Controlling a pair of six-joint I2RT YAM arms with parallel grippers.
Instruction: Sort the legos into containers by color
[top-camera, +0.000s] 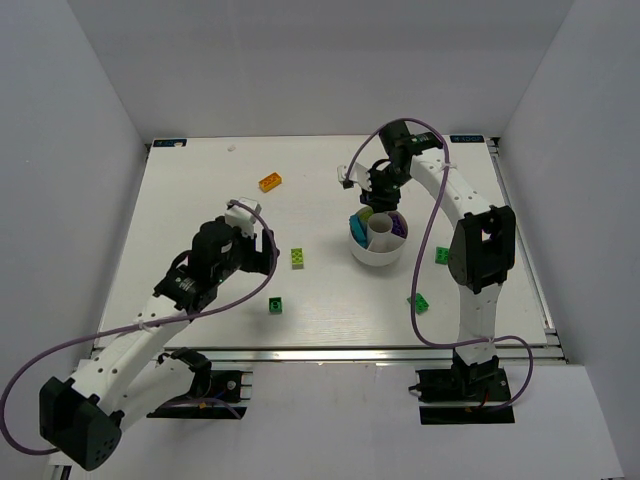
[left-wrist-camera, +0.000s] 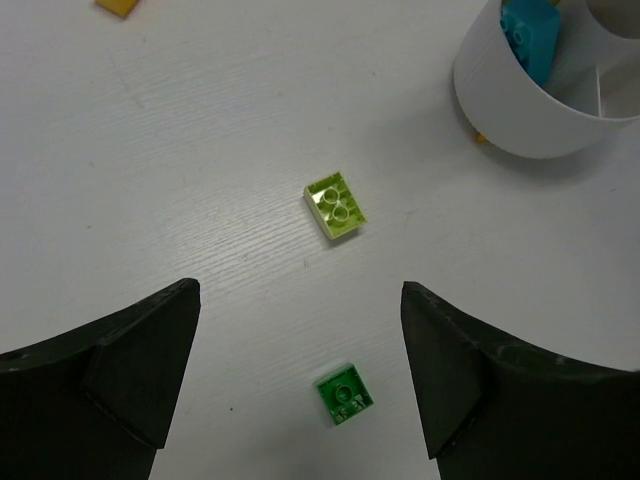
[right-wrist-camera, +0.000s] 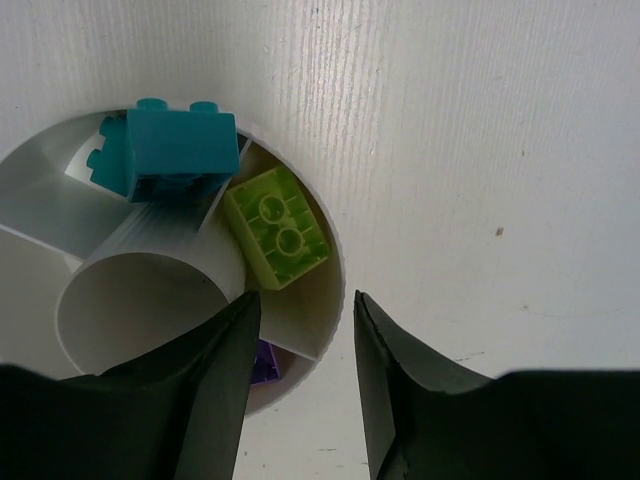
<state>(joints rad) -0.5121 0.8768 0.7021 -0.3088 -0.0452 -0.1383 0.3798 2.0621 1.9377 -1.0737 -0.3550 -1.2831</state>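
Observation:
The round white dish (top-camera: 377, 252) with wedge containers and a central cup (right-wrist-camera: 140, 300) holds a cyan lego (right-wrist-camera: 180, 145), a lime lego (right-wrist-camera: 277, 227) and a purple lego (right-wrist-camera: 265, 362), each in its own wedge. My right gripper (right-wrist-camera: 307, 300) hangs open and empty over the dish's far rim (top-camera: 378, 190). My left gripper (left-wrist-camera: 298, 290) is open above the table (top-camera: 262, 248). A dark green lego (left-wrist-camera: 345, 393) lies below its fingers and a lime lego (left-wrist-camera: 336, 208) just beyond. An orange lego (top-camera: 270, 182) lies at the back.
Two green legos (top-camera: 442, 254) (top-camera: 420, 302) lie to the right of the dish, beside the right arm. White walls enclose the table on three sides. In the left wrist view the dish (left-wrist-camera: 540, 110) sits at the upper right.

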